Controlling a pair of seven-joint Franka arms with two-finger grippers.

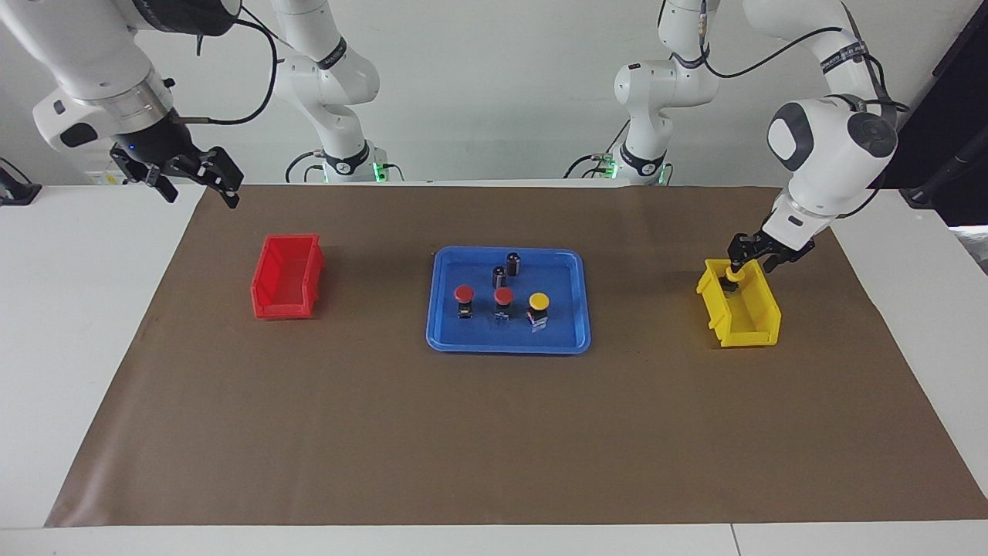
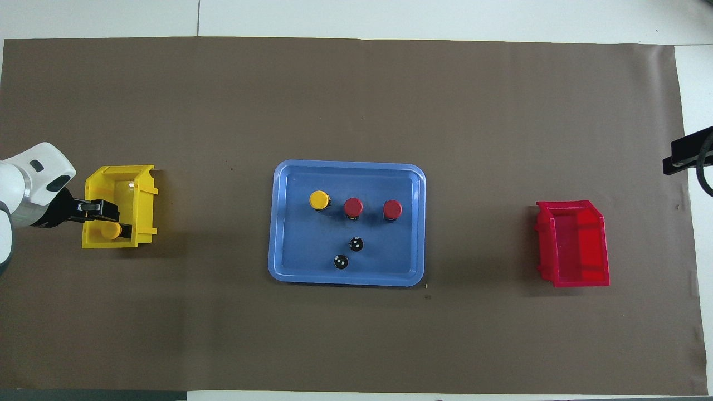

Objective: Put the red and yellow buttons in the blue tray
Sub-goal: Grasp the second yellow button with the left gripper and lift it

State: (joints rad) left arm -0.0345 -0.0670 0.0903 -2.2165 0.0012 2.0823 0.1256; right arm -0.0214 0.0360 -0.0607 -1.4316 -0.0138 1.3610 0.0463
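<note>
Blue tray (image 1: 570, 340) sits mid-table on brown paper (image 1: 494, 448). Inside it stand two red buttons (image 1: 464, 294) (image 1: 503, 296) and one yellow button (image 1: 539, 300) in a row, with two dark cylinders (image 1: 513, 264) just beside them, nearer to the robots. In the overhead view the yellow bin (image 2: 143, 192) lies at 9 o'clock from the tray and the red bin (image 2: 574, 275) at 3 o'clock. Left gripper (image 1: 733, 272) reaches into the yellow bin, closing on the second yellow button (image 2: 111, 230). Right gripper (image 1: 185, 176) waits raised over the table edge at the right arm's end, fingers spread.
</note>
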